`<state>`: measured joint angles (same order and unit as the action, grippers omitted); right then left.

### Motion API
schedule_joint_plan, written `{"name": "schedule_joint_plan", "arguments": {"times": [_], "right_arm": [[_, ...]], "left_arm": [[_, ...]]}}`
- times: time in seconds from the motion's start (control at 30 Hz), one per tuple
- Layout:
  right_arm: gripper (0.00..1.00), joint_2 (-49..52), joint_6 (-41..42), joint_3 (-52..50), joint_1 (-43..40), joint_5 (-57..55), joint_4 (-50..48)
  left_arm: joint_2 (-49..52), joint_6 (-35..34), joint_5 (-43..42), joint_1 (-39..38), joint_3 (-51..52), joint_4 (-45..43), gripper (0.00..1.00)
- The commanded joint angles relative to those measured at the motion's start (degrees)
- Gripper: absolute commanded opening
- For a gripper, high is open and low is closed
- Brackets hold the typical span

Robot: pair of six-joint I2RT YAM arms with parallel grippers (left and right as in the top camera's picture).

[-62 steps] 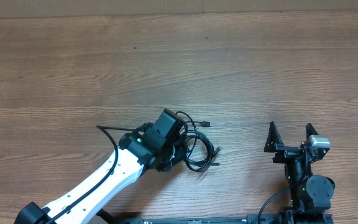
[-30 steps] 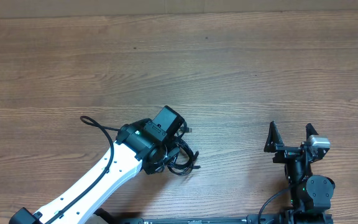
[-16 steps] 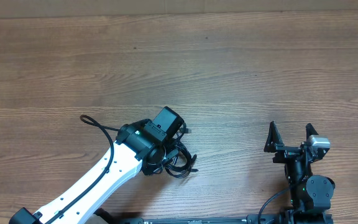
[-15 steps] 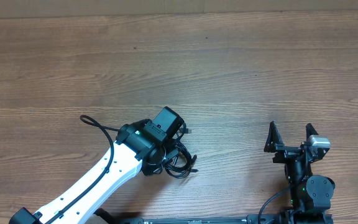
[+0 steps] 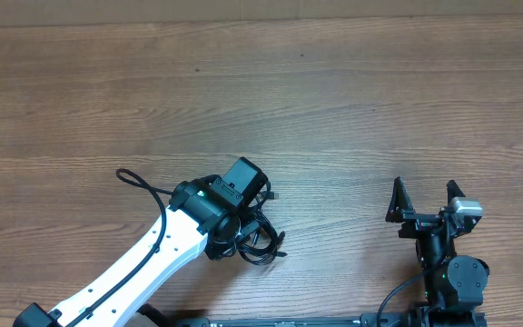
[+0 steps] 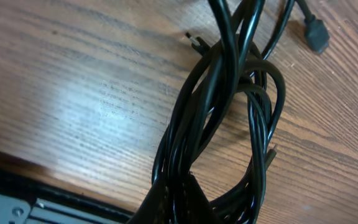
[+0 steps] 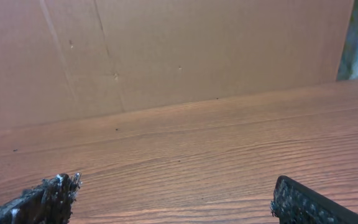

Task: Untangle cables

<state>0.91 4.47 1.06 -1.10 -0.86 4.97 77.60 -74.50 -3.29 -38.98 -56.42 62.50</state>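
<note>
- Several thin, flexible black cables (image 5: 261, 242) (image 6: 229, 93), one tangled bundle, held up off the brown wood-grain table (image 5: 379, 91) at about 7 o'clock from its centre in my overhead view. The loops cross and twist over one another. The wrist view shows the strands drawn into a tight neck toward 6 o'clock.
- One small black moulded plug (image 6: 316, 35) at 1 o'clock in the left wrist view, just clear of the loops.
- One slim silver-tipped plug (image 6: 196, 42) at 11 o'clock of the bundle, touching the outermost strand.
- One left gripper (image 5: 240, 232) on a white arm reaching in from 7 o'clock, sitting directly over the tangle. Its fingers are black against black cord and hard to pick out, but the strands pinch together exactly where they meet, so I log it as clamped on the bundle.
- One right gripper (image 5: 423, 194) (image 7: 178, 200) at 4 o'clock of the table, well apart from the cables. Its dark fingers (image 7: 50, 196) are spread wide with nothing between them, and only bare wood lies beneath.
- One plain tan cardboard wall (image 7: 166, 50) standing along the far table edge at 12 o'clock in the right wrist view.
</note>
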Motion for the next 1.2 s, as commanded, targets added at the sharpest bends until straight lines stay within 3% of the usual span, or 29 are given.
{"name": "schedule_joint_plan", "arguments": {"times": [0.0,0.13,0.43,0.53,1.17], "right_arm": [[1.0,-0.1,0.2,-0.6,-0.3,-0.5,-0.3],[1.0,-0.1,0.2,-0.6,-0.3,-0.5,-0.3],[1.0,-0.1,0.2,-0.6,-0.3,-0.5,-0.3],[1.0,-0.1,0.2,-0.6,-0.3,-0.5,-0.3],[1.0,-0.1,0.2,-0.6,-0.3,-0.5,-0.3]], "left_arm": [[-0.8,-7.8,-3.4,-0.1,-1.6,1.0,0.04],[-0.8,-8.5,-7.8,0.0,-1.6,0.5,0.04],[-0.8,-6.6,-34.1,-0.1,-1.6,0.7,0.04],[-0.8,-4.7,-38.6,-0.2,-1.6,0.7,0.04],[-0.8,-9.7,-38.5,-6.9,-1.6,0.5,0.04]]}}
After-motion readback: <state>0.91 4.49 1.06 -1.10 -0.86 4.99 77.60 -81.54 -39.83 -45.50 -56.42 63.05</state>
